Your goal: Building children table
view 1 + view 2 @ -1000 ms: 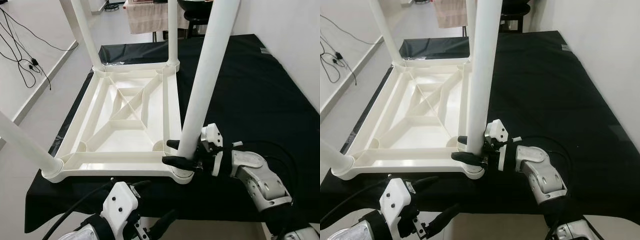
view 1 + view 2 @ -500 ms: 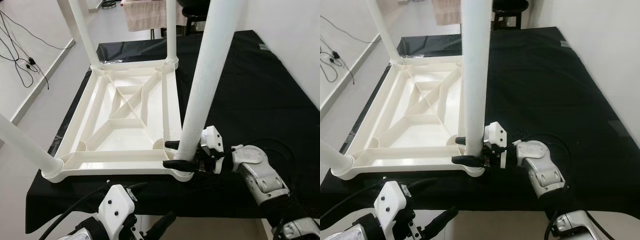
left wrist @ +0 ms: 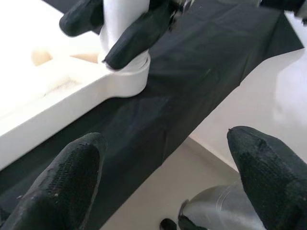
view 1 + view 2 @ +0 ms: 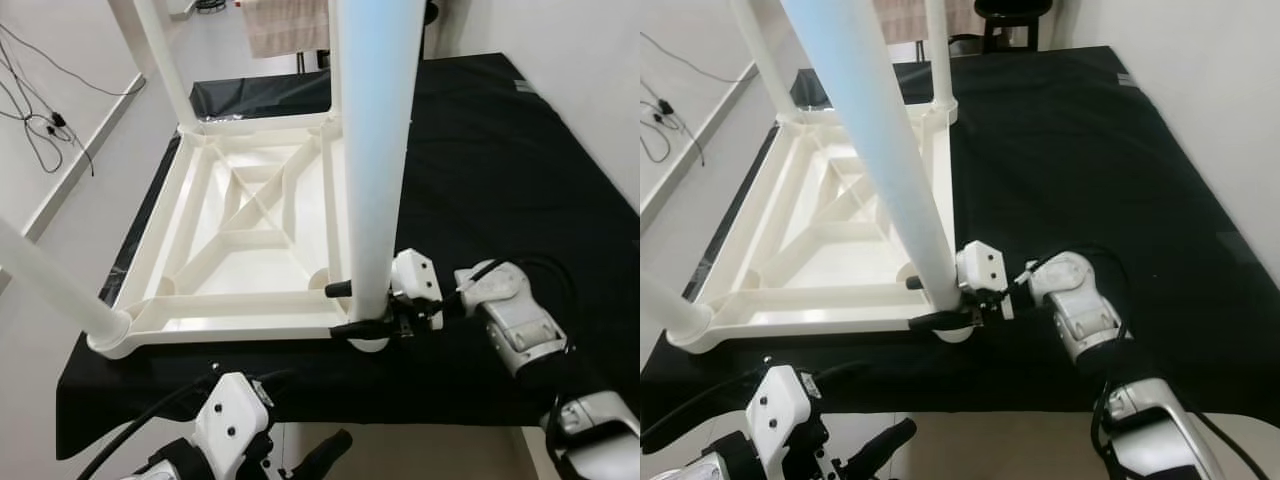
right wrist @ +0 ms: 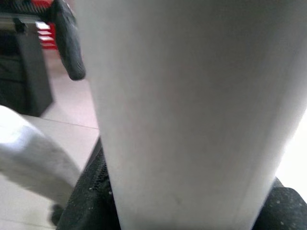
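Note:
The white children's table (image 4: 250, 315) lies upside down on a black mat (image 4: 500, 180). Three of its legs stand in the corners: near left (image 4: 50, 285), far left (image 4: 165, 60) and far right (image 4: 936, 50). The fourth leg (image 4: 372, 150) stands in the near right corner socket (image 4: 368, 343), and my right gripper (image 4: 345, 308) is shut on it just above the socket. The right wrist view has this leg (image 5: 192, 110) close up between the black fingers (image 5: 69, 43). My left gripper (image 3: 172, 182) hangs open and holds nothing, below the mat's front edge, looking at that socket (image 3: 127, 79).
A white wall runs along the right of the mat. Black cables (image 4: 40, 120) hang against the wall at the left. A towel (image 4: 285, 25) and a dark stool (image 4: 1010, 10) stand beyond the far end. The mat's front edge (image 4: 420, 400) is just before me.
The held leg has swung from leaning right to nearly upright, with my right gripper still shut on its base. The camera has shifted a little. The left gripper has stayed low.

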Robot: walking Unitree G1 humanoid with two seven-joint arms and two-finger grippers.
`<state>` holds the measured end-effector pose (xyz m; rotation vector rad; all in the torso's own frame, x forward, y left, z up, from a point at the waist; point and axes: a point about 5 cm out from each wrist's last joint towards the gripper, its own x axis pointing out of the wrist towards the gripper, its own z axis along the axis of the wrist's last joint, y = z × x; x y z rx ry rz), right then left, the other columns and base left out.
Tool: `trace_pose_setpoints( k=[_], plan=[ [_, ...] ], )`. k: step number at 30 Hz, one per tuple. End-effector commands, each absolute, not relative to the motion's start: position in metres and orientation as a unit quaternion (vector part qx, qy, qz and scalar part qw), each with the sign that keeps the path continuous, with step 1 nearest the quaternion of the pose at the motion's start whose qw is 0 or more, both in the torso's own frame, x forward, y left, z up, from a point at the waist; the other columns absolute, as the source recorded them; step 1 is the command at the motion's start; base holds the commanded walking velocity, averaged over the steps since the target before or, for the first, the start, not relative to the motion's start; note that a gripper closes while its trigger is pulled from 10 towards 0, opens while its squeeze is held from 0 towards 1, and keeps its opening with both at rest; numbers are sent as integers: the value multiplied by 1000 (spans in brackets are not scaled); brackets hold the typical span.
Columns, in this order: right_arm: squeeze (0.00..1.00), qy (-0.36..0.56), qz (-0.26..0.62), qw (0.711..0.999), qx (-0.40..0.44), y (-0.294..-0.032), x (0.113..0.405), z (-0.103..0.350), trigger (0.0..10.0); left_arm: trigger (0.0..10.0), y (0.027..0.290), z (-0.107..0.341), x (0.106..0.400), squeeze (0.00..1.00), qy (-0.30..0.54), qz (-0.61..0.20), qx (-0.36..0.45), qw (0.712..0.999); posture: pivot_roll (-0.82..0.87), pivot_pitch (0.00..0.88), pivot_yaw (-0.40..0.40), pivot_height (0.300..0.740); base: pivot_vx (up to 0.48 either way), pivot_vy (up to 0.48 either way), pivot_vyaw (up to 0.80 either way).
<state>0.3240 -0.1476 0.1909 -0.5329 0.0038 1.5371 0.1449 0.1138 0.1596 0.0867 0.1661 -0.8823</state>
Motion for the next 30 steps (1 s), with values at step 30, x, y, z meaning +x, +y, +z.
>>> trace_pose_setpoints(
  k=[30],
  plan=[
    [0,39,637,767,-72,-154,330,145,10000,10000,116,161,137,0,97,-436,45,894,122,234,61,740,0,0,0]
  ],
)
